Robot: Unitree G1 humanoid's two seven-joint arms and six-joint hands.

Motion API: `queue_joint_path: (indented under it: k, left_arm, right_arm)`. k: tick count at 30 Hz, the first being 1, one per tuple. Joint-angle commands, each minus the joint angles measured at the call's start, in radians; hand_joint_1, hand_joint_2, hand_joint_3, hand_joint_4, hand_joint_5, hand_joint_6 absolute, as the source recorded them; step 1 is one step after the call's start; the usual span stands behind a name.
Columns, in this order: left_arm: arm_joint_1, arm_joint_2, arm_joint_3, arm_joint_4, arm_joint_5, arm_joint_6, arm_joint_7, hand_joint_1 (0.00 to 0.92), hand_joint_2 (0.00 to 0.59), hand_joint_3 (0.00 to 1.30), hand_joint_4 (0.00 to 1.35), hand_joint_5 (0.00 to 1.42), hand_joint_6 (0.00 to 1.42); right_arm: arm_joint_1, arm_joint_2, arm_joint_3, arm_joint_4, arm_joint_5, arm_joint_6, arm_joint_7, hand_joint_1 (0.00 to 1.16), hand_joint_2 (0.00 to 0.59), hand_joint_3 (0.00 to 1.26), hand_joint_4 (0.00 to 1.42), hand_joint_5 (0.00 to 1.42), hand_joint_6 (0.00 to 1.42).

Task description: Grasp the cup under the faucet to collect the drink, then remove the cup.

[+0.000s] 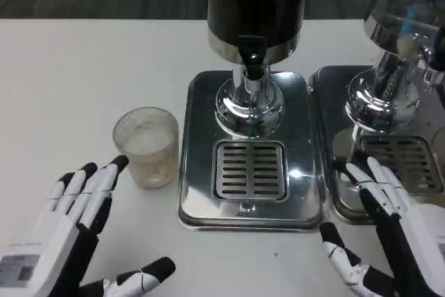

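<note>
A clear ribbed cup (147,146) stands upright on the white table, just left of the silver drip tray (201,199). The dark drink dispenser (254,5) rises from the back of the tray, its black faucet (252,57) above the slotted grate (249,170). Nothing stands on the grate. My left hand (73,224) lies open at the lower left, its fingertips (117,163) close to the cup's left side but apart from it. My right hand (389,234) is open at the lower right, fingers reaching over the edge of the second tray.
A second dispenser (400,26) with its own drip tray (334,144) stands at the right. Open white table spreads to the left and behind the cup. The table's far edge runs along the top.
</note>
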Motion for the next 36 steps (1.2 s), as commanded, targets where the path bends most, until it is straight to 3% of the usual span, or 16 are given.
queue_joint_path:
  k: [1, 8, 18, 36]
  left_arm:
    - [-0.06, -0.005, 0.024, 0.079, -0.07, -0.049, 0.022, 0.0, 0.073, 0.0, 0.0, 0.0, 0.0]
    - [-0.174, -0.002, 0.039, 0.192, -0.149, -0.093, 0.009, 0.0, 0.068, 0.0, 0.0, 0.0, 0.0]
    - [-0.38, -0.011, 0.032, 0.474, -0.233, -0.194, 0.022, 0.007, 0.057, 0.01, 0.0, 0.1, 0.06]
    - [-0.701, 0.011, -0.069, 0.948, -0.214, -0.295, 0.072, 0.122, 0.051, 0.02, 0.02, 0.17, 0.18]
  right_arm:
    - [-0.015, 0.013, 0.006, 0.01, 0.003, 0.007, 0.007, 0.43, 0.437, 0.17, 0.04, 0.07, 0.23]
    - [-0.02, 0.033, 0.021, 0.018, -0.003, 0.01, 0.002, 0.43, 0.437, 0.17, 0.06, 0.08, 0.23]
    - [-0.027, 0.047, 0.029, 0.025, 0.0, 0.011, 0.007, 0.43, 0.437, 0.19, 0.08, 0.11, 0.26]
    - [-0.009, 0.045, 0.028, 0.005, 0.003, 0.013, 0.025, 0.44, 0.446, 0.22, 0.14, 0.16, 0.28]
